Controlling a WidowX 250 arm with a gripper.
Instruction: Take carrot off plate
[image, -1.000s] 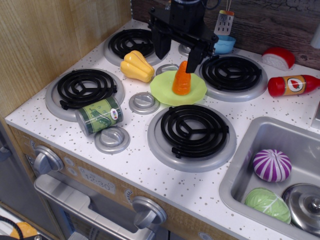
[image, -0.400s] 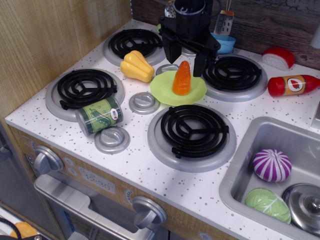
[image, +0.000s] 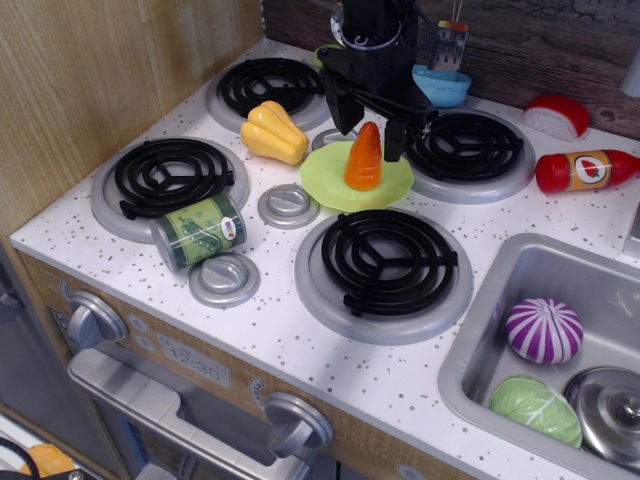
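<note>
The orange carrot (image: 364, 158) stands upright, tip up, on the light-green plate (image: 330, 182) in the middle of the toy stove top. My black gripper (image: 368, 124) hangs just above and behind the carrot. It is open, with one finger on each side of the carrot's tip and not touching it.
A yellow squash toy (image: 272, 131) lies left of the plate. A green can (image: 199, 231) lies by the front left burner (image: 170, 178). A blue bowl (image: 442, 86), a ketchup bottle (image: 584, 170) and a red-white toy (image: 556, 116) are at the back right. The sink (image: 500, 300) holds vegetables and a lid.
My gripper has moved down and sideways, and now straddles the carrot's tip. The carrot and plate have not moved.
</note>
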